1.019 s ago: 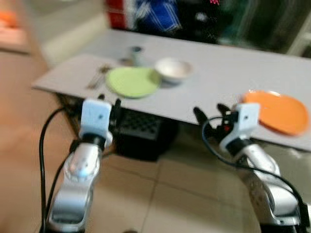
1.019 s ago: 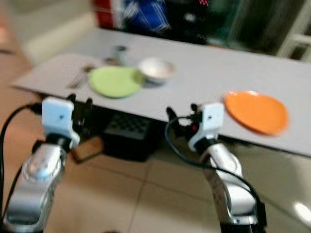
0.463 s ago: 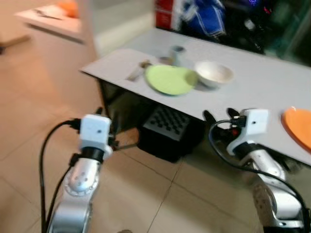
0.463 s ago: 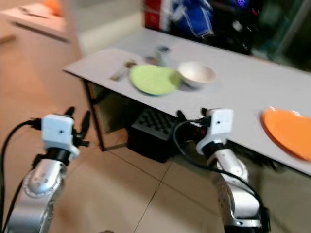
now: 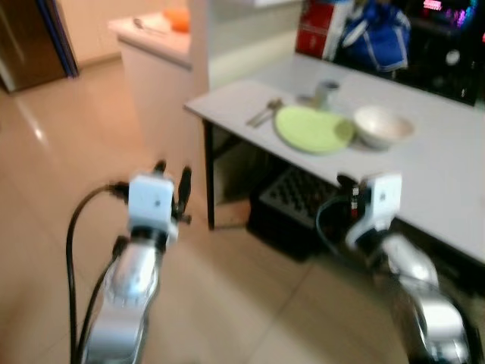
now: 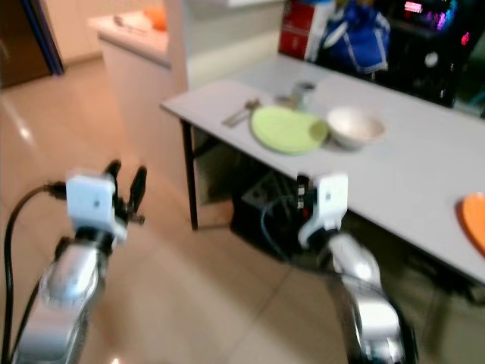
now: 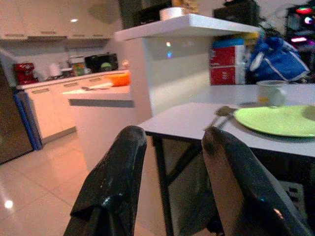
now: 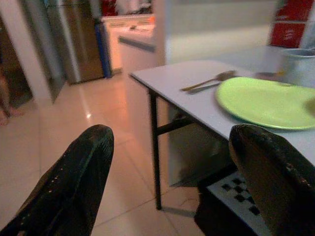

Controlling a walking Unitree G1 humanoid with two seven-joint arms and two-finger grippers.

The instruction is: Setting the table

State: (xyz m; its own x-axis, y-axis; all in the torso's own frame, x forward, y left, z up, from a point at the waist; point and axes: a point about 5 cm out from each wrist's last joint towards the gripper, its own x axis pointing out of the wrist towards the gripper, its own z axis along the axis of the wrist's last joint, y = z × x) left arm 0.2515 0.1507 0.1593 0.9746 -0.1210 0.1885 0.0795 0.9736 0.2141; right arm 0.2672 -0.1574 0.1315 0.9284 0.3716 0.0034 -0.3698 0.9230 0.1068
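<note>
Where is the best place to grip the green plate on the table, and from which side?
Probably the green plate is best taken at its near rim, from the robot's side of the table. It lies flat near that edge; the white bowl touches its right side, and the spoon and cup crowd the far-left side.

On the table (image 5: 447,174), a plate (image 5: 313,129) lies between what looks like cutlery (image 5: 264,114) to its left and a bowl (image 5: 383,125) to its right; a cup (image 5: 326,93) stands behind.
</note>
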